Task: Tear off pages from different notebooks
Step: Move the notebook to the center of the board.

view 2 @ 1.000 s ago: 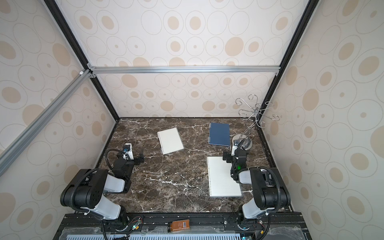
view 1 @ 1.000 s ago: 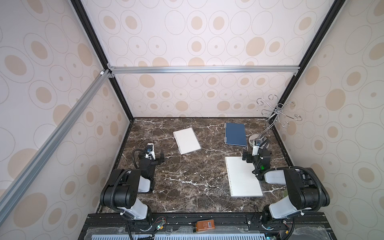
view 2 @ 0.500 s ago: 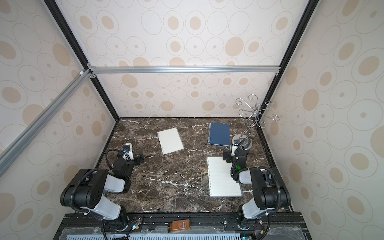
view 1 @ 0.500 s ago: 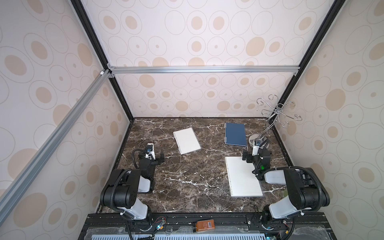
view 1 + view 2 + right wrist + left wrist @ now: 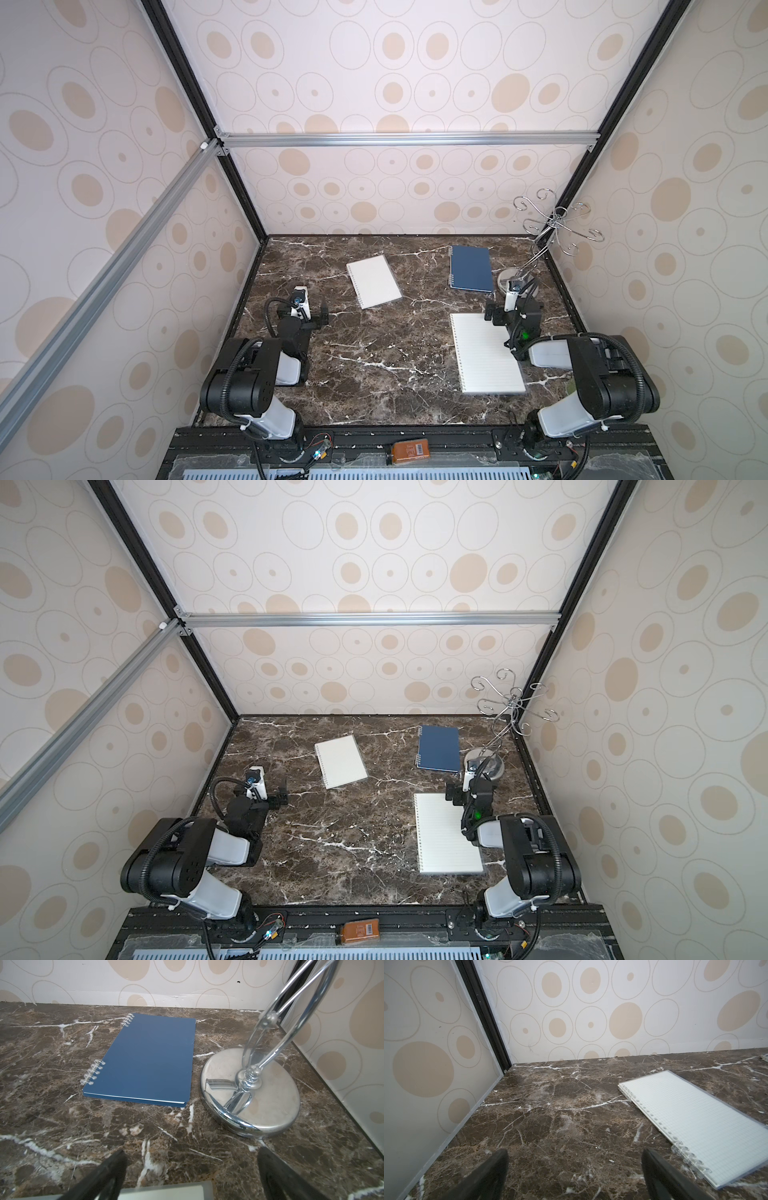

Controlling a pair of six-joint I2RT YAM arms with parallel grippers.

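Observation:
Three notebooks lie on the dark marble table. A small white notebook (image 5: 374, 281) (image 5: 340, 761) (image 5: 691, 1118) is at the back centre. The dark-blue notebook (image 5: 471, 269) (image 5: 439, 749) (image 5: 149, 1059) is at the back right. The larger white lined notebook (image 5: 486, 359) (image 5: 449, 839) (image 5: 162, 1193) is at the front right. The only pages in view are bound in them. My left gripper (image 5: 309, 320) (image 5: 270, 800) (image 5: 575, 1159) is open over bare table, near the left wall. My right gripper (image 5: 513, 316) (image 5: 469, 796) (image 5: 191, 1159) is open above the larger notebook's far edge, holding nothing.
A chrome hook stand (image 5: 517, 276) (image 5: 484, 764) (image 5: 251, 1093) rises in the back right corner, beside the blue notebook and just beyond my right gripper. Patterned walls enclose three sides. A small orange device (image 5: 409, 451) sits on the front rail.

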